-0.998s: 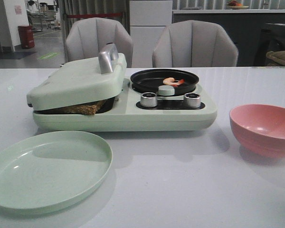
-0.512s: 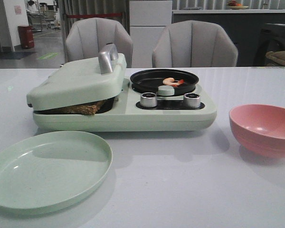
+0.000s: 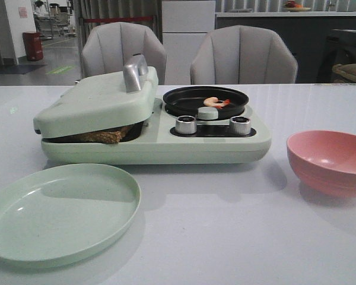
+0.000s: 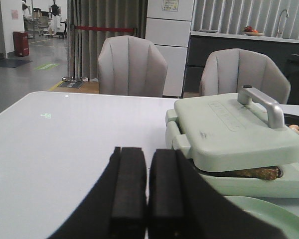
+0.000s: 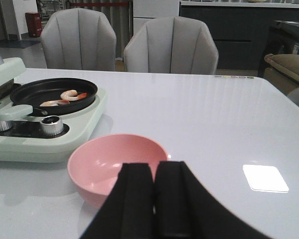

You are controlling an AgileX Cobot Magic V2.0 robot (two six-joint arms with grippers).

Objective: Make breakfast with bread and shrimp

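The bread [image 3: 104,135] lies inside the pale green sandwich maker [image 3: 148,145], under its nearly closed lid [image 3: 95,101]; only a brown crust edge shows, also in the left wrist view [image 4: 249,173]. The shrimp [image 3: 215,102] lies in the black round pan [image 3: 204,100] on the maker's right side, also in the right wrist view [image 5: 70,94]. My left gripper [image 4: 148,159] is shut and empty, near the table's left front, apart from the maker. My right gripper [image 5: 154,172] is shut and empty, just in front of the pink bowl [image 5: 117,164]. Neither gripper shows in the front view.
A pale green plate [image 3: 59,211] lies at the front left. The pink bowl [image 3: 329,161] stands at the right. Two silver knobs [image 3: 186,124] sit on the maker's front. Two grey chairs [image 3: 243,56] stand behind the white table [image 3: 225,231].
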